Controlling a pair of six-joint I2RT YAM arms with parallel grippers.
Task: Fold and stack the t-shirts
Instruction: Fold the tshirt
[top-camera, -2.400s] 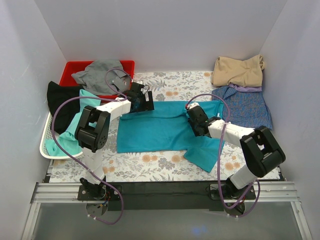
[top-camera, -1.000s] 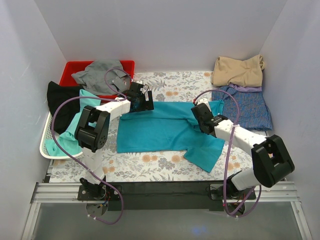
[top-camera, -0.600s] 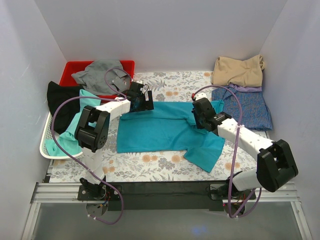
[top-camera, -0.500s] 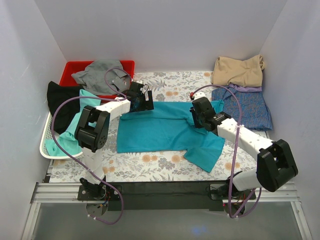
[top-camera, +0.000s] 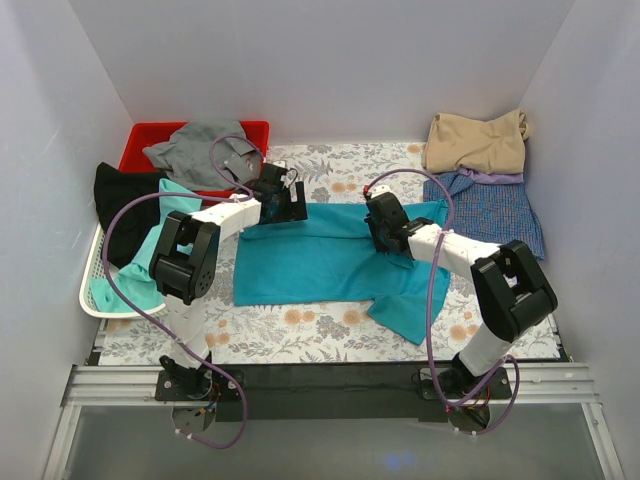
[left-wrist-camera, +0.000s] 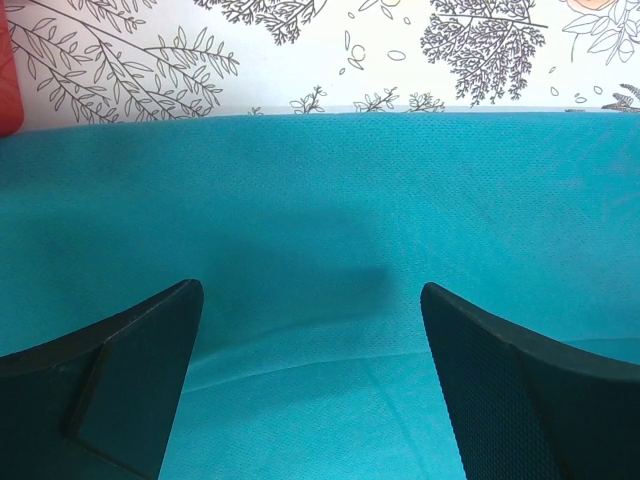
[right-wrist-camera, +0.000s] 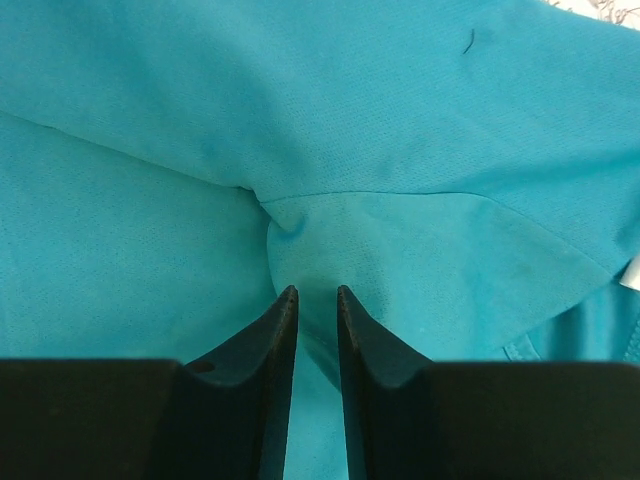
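The teal-blue t-shirt lies spread across the middle of the floral table, one flap hanging toward the front right. My left gripper is open just above the shirt's far left edge; in the left wrist view its fingers straddle flat teal cloth. My right gripper is low on the shirt's right half. In the right wrist view its fingers are nearly together, with nothing pinched between them and the teal cloth below the fingertips.
A tan shirt lies on a blue-purple checked one at the back right. A red bin holds a grey shirt. A white basket at the left holds black and mint-green shirts.
My right gripper has swung left and toward the back across the shirt's right half, and its forearm now lies more crosswise. The left arm has not moved.
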